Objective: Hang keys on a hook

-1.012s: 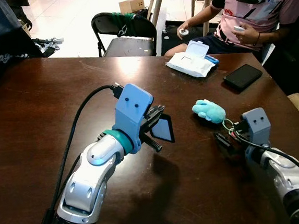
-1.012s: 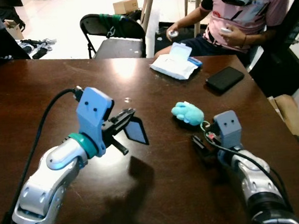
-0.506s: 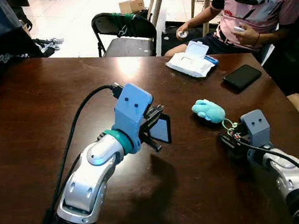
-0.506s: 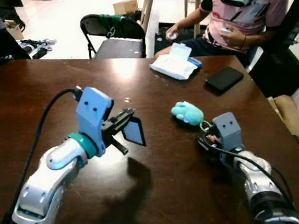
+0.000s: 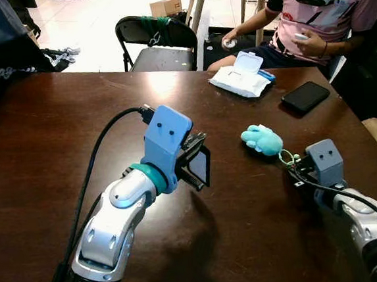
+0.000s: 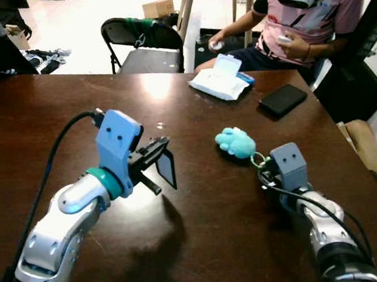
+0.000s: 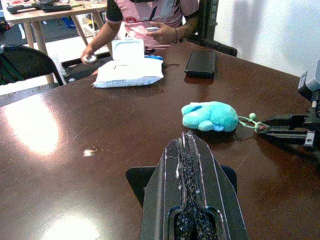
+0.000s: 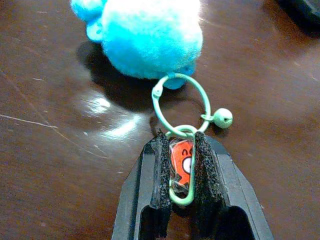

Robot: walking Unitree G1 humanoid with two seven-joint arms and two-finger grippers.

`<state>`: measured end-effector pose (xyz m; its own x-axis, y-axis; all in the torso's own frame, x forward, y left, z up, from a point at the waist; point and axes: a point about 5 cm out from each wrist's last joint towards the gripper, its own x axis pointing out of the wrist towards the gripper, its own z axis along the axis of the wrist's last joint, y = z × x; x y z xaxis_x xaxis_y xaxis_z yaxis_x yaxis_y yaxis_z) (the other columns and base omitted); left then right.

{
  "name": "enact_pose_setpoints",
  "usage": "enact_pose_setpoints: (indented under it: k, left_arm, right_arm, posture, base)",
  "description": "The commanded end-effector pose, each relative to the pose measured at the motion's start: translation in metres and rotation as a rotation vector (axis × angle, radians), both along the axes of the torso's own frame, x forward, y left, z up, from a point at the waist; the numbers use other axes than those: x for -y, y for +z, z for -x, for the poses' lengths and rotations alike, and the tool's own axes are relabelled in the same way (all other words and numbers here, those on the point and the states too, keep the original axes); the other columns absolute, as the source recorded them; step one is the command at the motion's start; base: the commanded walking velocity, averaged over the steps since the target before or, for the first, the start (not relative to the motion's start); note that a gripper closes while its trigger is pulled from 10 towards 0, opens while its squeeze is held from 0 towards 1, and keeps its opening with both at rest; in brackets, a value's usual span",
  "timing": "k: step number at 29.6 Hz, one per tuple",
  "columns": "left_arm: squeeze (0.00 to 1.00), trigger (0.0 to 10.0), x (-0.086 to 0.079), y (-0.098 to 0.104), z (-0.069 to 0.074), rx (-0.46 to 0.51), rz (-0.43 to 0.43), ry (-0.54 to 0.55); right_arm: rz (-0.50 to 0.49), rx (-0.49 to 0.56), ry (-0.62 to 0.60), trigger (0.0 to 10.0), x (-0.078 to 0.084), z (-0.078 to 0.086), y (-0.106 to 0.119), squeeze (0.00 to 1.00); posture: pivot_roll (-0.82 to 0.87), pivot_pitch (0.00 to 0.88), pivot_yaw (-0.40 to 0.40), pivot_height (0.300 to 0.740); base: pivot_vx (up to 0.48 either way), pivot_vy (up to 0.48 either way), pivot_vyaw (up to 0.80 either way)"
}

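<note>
On the brown table, right hand pinches the half-hidden keychain clip.

The right gripper now sits further right and slightly lower in the frame, slightly farther from the keychain's blue plush. The black plate in the left gripper now shows narrower.

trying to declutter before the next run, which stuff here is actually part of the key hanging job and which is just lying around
Part of the job:
- keychain with the blue plush and green ring
- right gripper, shut on the keychain's clip
- left gripper, holding a flat black plate above the table

Just lying about:
- wet wipes pack
- black phone
- folding chair
</note>
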<state>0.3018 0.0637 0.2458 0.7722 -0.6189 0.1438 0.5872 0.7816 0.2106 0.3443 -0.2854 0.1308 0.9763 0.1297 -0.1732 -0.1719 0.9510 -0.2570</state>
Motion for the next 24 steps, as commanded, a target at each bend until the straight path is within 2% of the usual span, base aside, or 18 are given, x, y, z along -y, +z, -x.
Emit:
enact_pose_setpoints:
  k: [1, 9, 11, 13, 15, 22, 23, 24]
  left_arm:
    - [0.0, 10.0, 0.0, 0.001, 0.001, -0.004, 0.006, -0.007]
    - [0.0, 10.0, 0.0, 0.0, 0.001, -0.003, 0.004, -0.005]
    - [0.0, 10.0, 0.0, -0.001, 0.001, -0.003, 0.004, -0.004]
    - [0.0, 10.0, 0.0, -0.001, 0.001, -0.002, 0.003, -0.004]
    - [0.0, 10.0, 0.0, -0.001, 0.001, 0.0, 0.005, -0.003]
    - [0.0, 10.0, 0.0, 0.0, 0.0, 0.002, 0.006, -0.001]
    - [0.0, 10.0, 0.0, 0.0, 0.0, 0.003, 0.005, -0.001]
    - [0.0, 10.0, 0.0, 0.0, 0.0, 0.005, 0.005, -0.001]
  right_arm:
    - [-0.004, -0.096, -0.04, 0.0, 0.009, 0.012, -0.022, 0.0]
    - [-0.107, 0.026, -0.038, 0.0, 0.002, 0.0, 0.001, 0.0]
    - [-0.272, 0.175, 0.01, 0.0, -0.009, -0.013, 0.033, 0.0]
    - [-0.358, 0.26, 0.057, 0.0, -0.016, -0.018, 0.054, 0.0]
    - [-0.365, 0.298, 0.091, 0.0, -0.023, -0.021, 0.065, 0.0]
    - [-0.361, 0.337, 0.107, 0.0, -0.029, -0.024, 0.077, 0.0]
    - [-0.353, 0.339, 0.113, 10.0, -0.03, -0.024, 0.078, 0.0]
    - [-0.299, 0.319, 0.123, 10.0, -0.03, -0.022, 0.073, 0.0]
  posture:
    - [0.04, 0.18, 0.061, 0.74]
    - [0.04, 0.171, 0.061, 0.74]
    - [0.04, 0.163, 0.06, 0.74]
    - [0.04, 0.158, 0.058, 0.74]
    - [0.04, 0.152, 0.057, 0.74]
    - [0.04, 0.147, 0.055, 0.74]
    - [0.04, 0.142, 0.051, 0.74]
    - [0.04, 0.141, 0.049, 0.74]
  base:
    - [0.0, 0.0, 0.0]
    - [0.0, 0.0, 0.0]
    - [0.0, 0.0, 0.0]
    - [0.0, 0.0, 0.0]
    - [0.0, 0.0, 0.0]
    - [0.0, 0.0, 0.0]
    - [0.0, 0.0, 0.0]
    - [0.0, 0.0, 0.0]
